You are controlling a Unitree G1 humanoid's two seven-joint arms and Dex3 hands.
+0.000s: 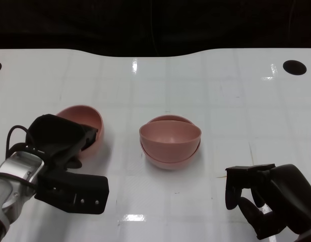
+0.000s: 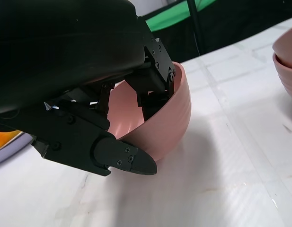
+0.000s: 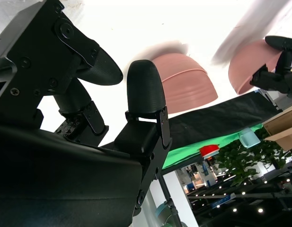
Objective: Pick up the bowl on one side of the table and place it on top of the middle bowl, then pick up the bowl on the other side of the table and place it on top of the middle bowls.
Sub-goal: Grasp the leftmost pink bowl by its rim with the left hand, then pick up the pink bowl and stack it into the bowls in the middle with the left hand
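The pink plastic side bowl (image 1: 87, 121) stood tilted toward the white glossy worktop's (image 1: 221, 101) left edge, its ribbed outer wall showing in the left wrist view (image 2: 172, 120). The black left hand (image 1: 62, 138) gripped its rim, fingers (image 2: 153, 82) inside and thumb beneath. Two matching pink bowls, nested as the middle stack (image 1: 170, 141), sat at the worktop's centre, apart from the held bowl. Bare worktop lay between them and toward the far edge. The black right hand (image 1: 268, 201) hovered near the front right corner, fingers curled in, holding nothing; its lower part was cut off.
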